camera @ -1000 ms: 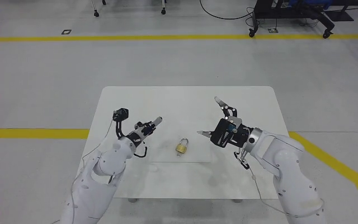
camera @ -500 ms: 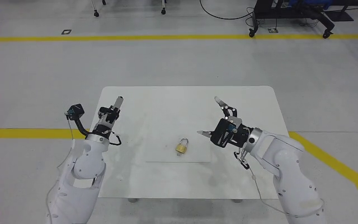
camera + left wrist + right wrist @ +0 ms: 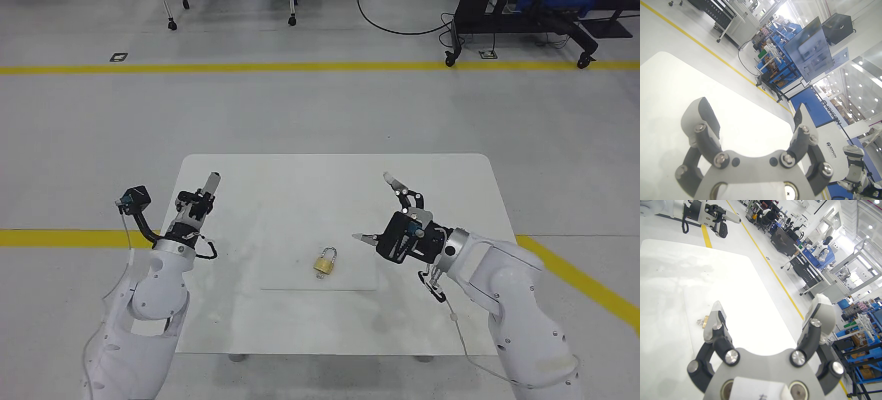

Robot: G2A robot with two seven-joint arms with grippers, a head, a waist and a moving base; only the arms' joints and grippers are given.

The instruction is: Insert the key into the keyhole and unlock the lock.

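Lock (image 3: 325, 262) lies on white table (image 3: 300, 180) over yellow-lined floor (image 3: 300, 100); left pincer (image 3: 752, 108), right pincer (image 3: 769, 302) gape wide.

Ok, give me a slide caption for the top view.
Brass padlock on the white table, between the open left gripper at the table's edge and the open right gripper.

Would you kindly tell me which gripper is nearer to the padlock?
Right. The right gripper is open high above the table; the left gripper, also open, is much farther off at the table edge.
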